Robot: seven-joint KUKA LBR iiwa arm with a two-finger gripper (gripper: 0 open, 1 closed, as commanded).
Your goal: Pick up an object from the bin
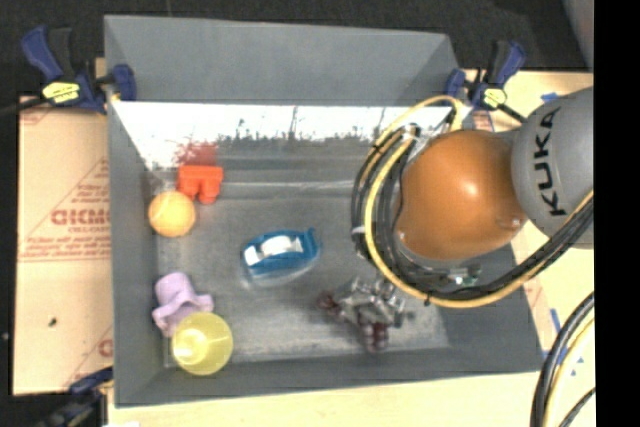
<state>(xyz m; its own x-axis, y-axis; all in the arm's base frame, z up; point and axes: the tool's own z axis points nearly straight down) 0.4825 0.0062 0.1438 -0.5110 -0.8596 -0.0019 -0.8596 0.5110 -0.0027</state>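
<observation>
My gripper (366, 308) hangs low over the bin floor at the front right, under the arm's orange cover. Its fingertips are dark reddish; I see no separate thing beneath them. The nearest thing is a blue and white tape-dispenser-like object (280, 254), lying to the gripper's left in the middle of the bin.
Along the left side lie an orange block (201, 181), a yellow-orange ball (172, 213), a purple toy (177, 299) and a yellow round thing (202, 343) at the front left corner. The bin's front wall is close to the gripper.
</observation>
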